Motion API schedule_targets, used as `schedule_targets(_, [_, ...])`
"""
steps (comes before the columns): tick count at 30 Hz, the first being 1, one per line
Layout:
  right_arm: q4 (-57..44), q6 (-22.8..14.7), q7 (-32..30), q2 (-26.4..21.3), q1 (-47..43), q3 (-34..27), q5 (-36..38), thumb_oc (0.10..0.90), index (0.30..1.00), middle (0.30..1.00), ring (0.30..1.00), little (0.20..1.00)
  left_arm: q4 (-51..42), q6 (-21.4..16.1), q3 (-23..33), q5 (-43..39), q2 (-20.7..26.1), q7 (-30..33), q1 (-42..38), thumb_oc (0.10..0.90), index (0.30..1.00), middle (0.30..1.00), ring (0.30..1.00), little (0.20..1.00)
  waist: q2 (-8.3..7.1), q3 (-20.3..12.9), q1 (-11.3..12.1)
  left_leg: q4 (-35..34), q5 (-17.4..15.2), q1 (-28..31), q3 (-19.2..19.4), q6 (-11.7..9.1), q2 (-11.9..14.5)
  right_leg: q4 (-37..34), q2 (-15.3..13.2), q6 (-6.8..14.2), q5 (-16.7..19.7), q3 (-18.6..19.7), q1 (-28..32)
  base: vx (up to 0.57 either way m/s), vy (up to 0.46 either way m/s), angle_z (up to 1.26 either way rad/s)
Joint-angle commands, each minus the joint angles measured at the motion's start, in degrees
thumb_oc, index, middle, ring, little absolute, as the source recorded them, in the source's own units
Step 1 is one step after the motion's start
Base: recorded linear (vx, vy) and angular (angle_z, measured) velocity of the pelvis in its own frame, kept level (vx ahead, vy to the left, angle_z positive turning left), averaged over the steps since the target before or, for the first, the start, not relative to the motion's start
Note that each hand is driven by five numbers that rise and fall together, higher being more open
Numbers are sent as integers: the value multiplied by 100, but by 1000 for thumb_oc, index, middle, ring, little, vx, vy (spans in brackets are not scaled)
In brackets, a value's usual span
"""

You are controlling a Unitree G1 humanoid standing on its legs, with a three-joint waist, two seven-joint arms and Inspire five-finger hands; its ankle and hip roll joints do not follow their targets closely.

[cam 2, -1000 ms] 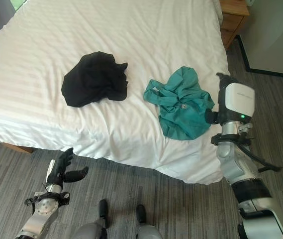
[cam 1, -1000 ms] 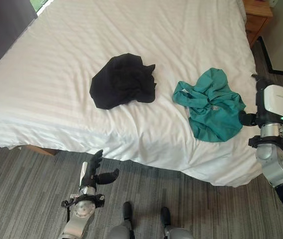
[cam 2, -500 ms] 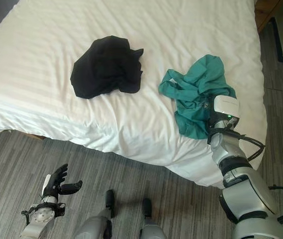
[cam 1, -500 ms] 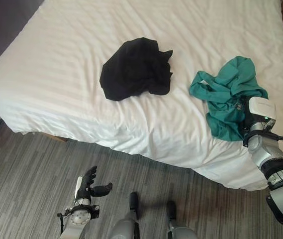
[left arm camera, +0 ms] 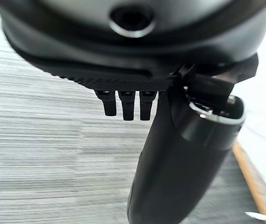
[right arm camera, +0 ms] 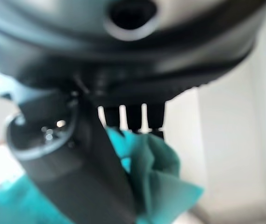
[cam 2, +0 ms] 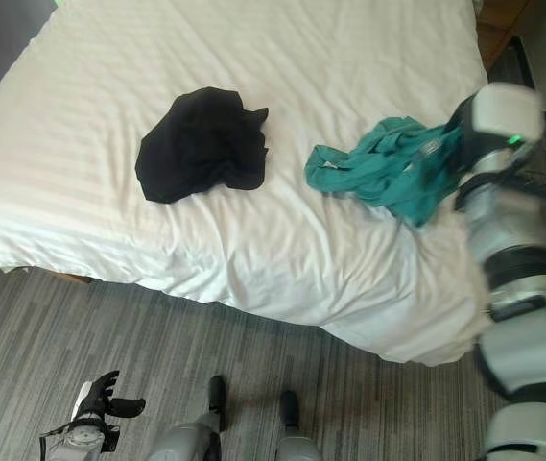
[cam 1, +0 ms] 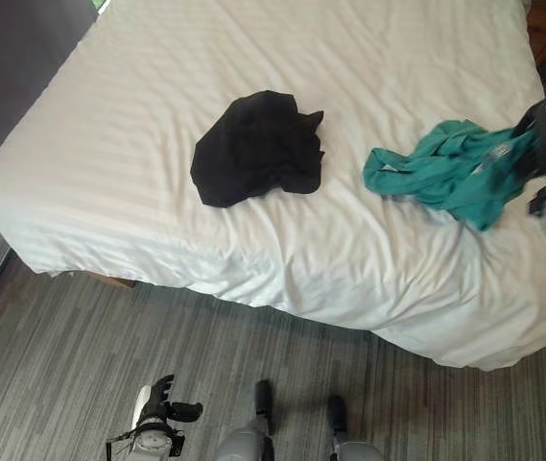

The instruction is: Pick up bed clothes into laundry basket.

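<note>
A teal garment (cam 1: 433,173) lies stretched across the right part of the white bed (cam 1: 138,67). Its right end is lifted off the sheet, and my right hand (cam 2: 463,128) is shut on it near the bed's right edge. In the right wrist view the teal cloth (right arm camera: 157,164) is bunched between the thumb (right arm camera: 79,156) and the fingers. A crumpled black garment (cam 1: 256,146) rests at the middle of the bed, untouched. My left hand (cam 1: 160,401) hangs low over the floor in front of the bed, open and holding nothing, as in the left wrist view (left arm camera: 179,154).
A wooden nightstand (cam 2: 495,21) stands past the bed's far right corner. Grey striped carpet (cam 1: 81,346) runs along the bed's near side. A dark wall panel (cam 1: 13,58) borders the bed's left side.
My right hand closed on the teal garment and raised its right end, pulling it rightward so the cloth is stretched out. The left hand sank lower. The camera shifted too.
</note>
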Motion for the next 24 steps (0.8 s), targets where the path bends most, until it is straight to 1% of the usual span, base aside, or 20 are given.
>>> schedule_targets(1, [-454,59,-602,-794,-909,-37,171,400,300,300,300,300,305,152,-8,250,388,98,212,800,900,900,900,900,-695,-779,-125,5,-578,241,279,-648,357,22,-442,476,-157,84,75,35,-37,6])
schedule_targets(2, [-855,88,-656,-1275,-611,-373,197,400,300,300,300,300,506,257,139,332,408,18,290,800,900,900,900,900,-704,-857,-198,5,-596,279,293,-664,391,22,-449,486,-170,74,119,20,-49,7])
schedule_targets(5, [-1321,135,-779,-2013,62,-1057,310,400,300,300,300,300,787,422,491,387,341,-63,488,800,900,900,900,900,-580,-946,-366,5,-586,323,308,-680,435,22,-440,473,-180,60,169,20,-58,-3])
schedule_targets(6, [-1442,167,-839,-2231,782,-1726,345,400,300,300,300,300,863,463,701,352,332,-58,590,800,900,900,900,900,-510,-971,-449,5,-577,341,312,-683,452,29,-426,469,-182,64,177,9,-50,3])
schedule_targets(7, [-1489,171,-843,-2226,1038,-1976,335,400,300,300,300,300,859,464,690,356,364,-56,594,800,900,900,900,900,-538,-975,-440,5,-580,340,304,-685,458,29,-420,467,-182,56,180,15,-68,1])
schedule_targets(8, [-1536,192,-948,-2325,2342,-3249,468,400,300,300,300,300,903,494,1064,317,411,-43,695,800,900,900,900,900,-409,-1021,-650,5,-577,355,324,-700,496,36,-393,467,-199,82,172,8,-42,-1])
schedule_targets(9, [-1588,194,-950,-2295,2673,-3578,453,400,300,300,300,300,902,495,1043,317,460,-44,688,800,900,900,900,900,-455,-1022,-626,5,-576,353,320,-700,496,35,-393,466,-199,79,172,7,-84,-5])
schedule_targets(10, [-1258,190,-1038,-2070,4124,-4862,604,400,300,300,300,300,975,507,1200,465,682,-77,670,800,900,900,900,900,-384,-1044,-850,5,-563,377,372,-714,536,37,-361,471,-202,125,151,5,-91,-14])
schedule_targets(11, [-1130,154,-1022,-1735,5357,-5854,674,400,300,300,300,300,921,495,1233,488,997,-64,532,800,900,900,900,900,-399,-1015,-911,5,-588,425,405,-726,558,53,-345,485,-233,170,167,-19,-112,-23])
schedule_targets(12, [-1088,174,-1008,-1504,6090,-6452,724,400,300,300,300,300,857,464,1208,474,1257,-28,361,800,900,900,900,900,-393,-1011,-868,5,-540,397,431,-732,585,46,-321,479,-205,200,126,-17,-69,-19])
schedule_targets(13, [-1164,166,-996,-1444,6458,-6817,727,400,300,300,300,300,863,463,1122,473,1296,-33,307,800,900,900,900,900,-423,-1004,-771,5,-542,400,439,-734,587,48,-319,478,-206,208,123,-42,-67,-24])
schedule_targets(14, [-960,138,-873,-985,7203,-7100,773,400,300,300,300,300,675,421,1076,448,1764,20,-31,800,900,900,900,900,-323,-967,-857,5,-516,431,521,-740,653,62,-262,464,-224,288,117,-22,-63,-24])
schedule_targets(15, [-743,106,-820,-624,7507,-7121,835,400,300,300,300,300,562,413,1058,370,1985,79,-242,800,900,900,900,900,-262,-924,-901,5,-499,469,563,-740,687,75,-236,457,-235,329,133,-25,-94,-30])
schedule_targets(17, [42,83,-827,64,7705,-6831,985,400,300,300,300,300,180,359,1067,249,2418,339,-527,800,900,900,900,900,-150,-839,-983,5,-438,579,625,-695,754,96,-146,430,-283,423,167,-8,-64,-25])
schedule_targets(18, [573,123,-822,381,7691,-6636,1104,400,300,300,300,300,-210,360,1082,229,2752,514,-704,800,900,900,900,900,-102,-758,-1003,5,-384,641,660,-652,781,113,-106,408,-317,476,186,-29,-52,-32])
schedule_targets(19, [921,126,-823,542,7588,-6511,1261,400,300,300,300,300,-631,363,1094,202,2897,655,-817,800,900,900,900,900,-108,-666,-977,55,-319,670,628,-611,781,144,-84,377,-337,504,204,-92,-96,-32])
schedule_targets(20, [1368,98,-803,876,7518,-6233,1379,400,300,300,300,300,-991,324,1129,180,3127,874,-1014,800,900,900,900,900,-160,-521,-948,356,-324,543,533,-588,780,181,-84,334,-334,533,204,-119,-126,-41])
schedule_targets(21, [1776,84,-825,1112,7338,-6028,1554,400,300,300,300,300,-1099,278,1101,120,3234,1077,-1310,800,900,900,900,900,-234,-410,-909,656,-365,342,336,-556,712,219,-109,290,-326,543,189,-33,-160,-32])
schedule_targets(22, [2305,135,-833,1534,7248,-5676,1674,400,300,300,300,300,-1590,192,1036,-47,3567,1475,-1921,800,900,900,900,900,-274,-305,-815,671,-458,106,-72,-469,430,183,-108,276,-371,593,272,114,-94,-26])
schedule_targets(24, [2753,202,-852,1958,7198,-5352,1749,400,300,300,300,300,-2246,96,975,-126,3615,1855,-2287,800,900,900,900,900,-236,-282,-680,225,-363,-90,-522,-419,163,179,-37,284,-447,822,363,229,-1,-22])
